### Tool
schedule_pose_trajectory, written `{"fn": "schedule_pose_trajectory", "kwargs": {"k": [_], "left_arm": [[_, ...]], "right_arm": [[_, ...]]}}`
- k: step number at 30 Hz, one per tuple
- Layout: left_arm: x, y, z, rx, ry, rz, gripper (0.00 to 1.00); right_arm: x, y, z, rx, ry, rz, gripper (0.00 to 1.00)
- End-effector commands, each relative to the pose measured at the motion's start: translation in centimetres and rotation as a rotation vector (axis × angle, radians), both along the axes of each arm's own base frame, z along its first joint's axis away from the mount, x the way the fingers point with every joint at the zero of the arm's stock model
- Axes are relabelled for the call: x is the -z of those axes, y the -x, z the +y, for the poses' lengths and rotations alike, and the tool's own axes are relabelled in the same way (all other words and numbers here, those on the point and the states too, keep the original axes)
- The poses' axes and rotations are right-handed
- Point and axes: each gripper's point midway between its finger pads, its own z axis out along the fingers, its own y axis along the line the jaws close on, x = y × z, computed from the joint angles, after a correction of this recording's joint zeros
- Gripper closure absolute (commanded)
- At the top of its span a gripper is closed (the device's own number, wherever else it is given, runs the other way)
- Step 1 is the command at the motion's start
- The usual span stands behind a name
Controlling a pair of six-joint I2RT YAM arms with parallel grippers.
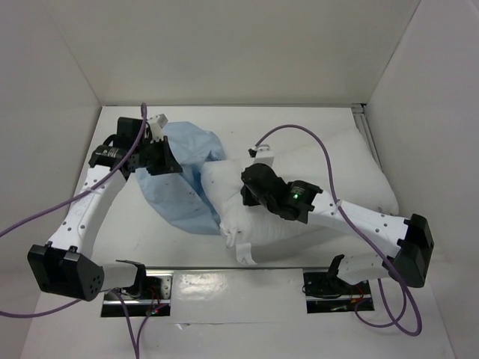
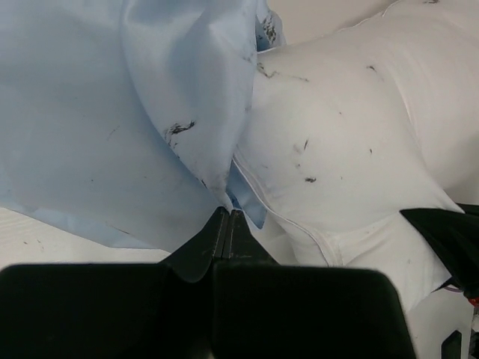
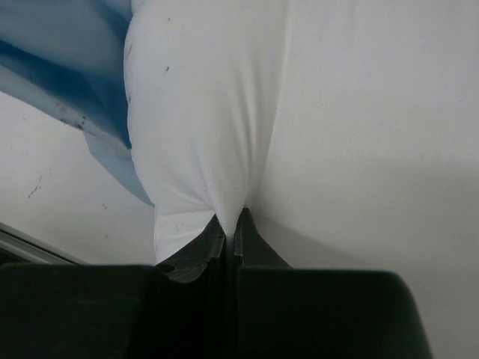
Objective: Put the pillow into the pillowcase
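Right at the near edge of the counter (image 1: 127, 239), two metal base plates (image 1: 239, 288) anchor the arms, and purple cables (image 1: 37, 221) loop off both sides. The left arm (image 1: 82, 217) reaches up the left side, while the right arm (image 1: 367, 224) bends back in from the right with a green light (image 1: 298, 196) glowing near its wrist.

On to the right hand (image 3: 230, 224). Its fingers are pressed together and pinching a gathered fold of white fabric on the pillow (image 3: 337, 112). From above, that right hand (image 1: 251, 187) sits on top of the pillow's left half. The pillow (image 1: 352, 176) itself lies plump across the middle and right of the counter, long side running left to right, with one near corner poking toward the bases.

Now the left hand (image 2: 227, 217), a little farther back. Its fingers are squeezed tight too, nipping the edge of the pale blue pillowcase (image 2: 97, 112) just where it meets the pillow (image 2: 337, 134). Dark specks show on both fabrics there.

From overhead, the left hand (image 1: 159, 153) is over the pillowcase. The pillowcase (image 1: 179, 194) is spread wrinkled on the counter, left of the pillow, touching and overlapping its left end. Nearly all of the pillow sits outside the blue cloth, though how far the end reaches inside can't be told.

Plain white walls (image 1: 224, 52) close off the back.
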Motion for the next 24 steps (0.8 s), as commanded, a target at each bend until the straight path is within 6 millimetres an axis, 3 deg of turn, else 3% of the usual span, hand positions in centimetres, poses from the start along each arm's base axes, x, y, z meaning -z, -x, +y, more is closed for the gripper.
{"fn": "schedule_pose_trajectory", "kwargs": {"k": [1,4,12,16,22,24], "left_arm": [[-1.9,-1.5,-0.4,-0.01,0.029,-0.065,1.0],[-1.6,-1.8,-0.1,-0.034,0.018,-0.054,1.0],[-1.2,-2.4,0.4,-0.076,0.0,-0.051,1.0],[-1.3,-2.7,0.7,-0.091,-0.013,-0.063,1.0],[-1.1,-2.4,1.2,-0.102,-0.013,-0.061,1.0],[-1.1,-2.3,1.0,-0.094,-0.005,-0.059,1.0]], "right_arm": [[-1.4,0.8,-0.4,-0.013,-0.038,0.006,1.0],[-0.3,1.8,-1.0,-0.076,0.037,0.036,1.0],[0.4,5.5,-0.7,-0.299,0.078,0.139,1.0],[1.7,6.6,-2.3,-0.318,0.158,0.194,1.0],[2.4,6.3,-4.8,-0.26,0.268,0.196,1.0],[1.6,5.7,-4.2,-0.254,0.241,0.165,1.0]]}}
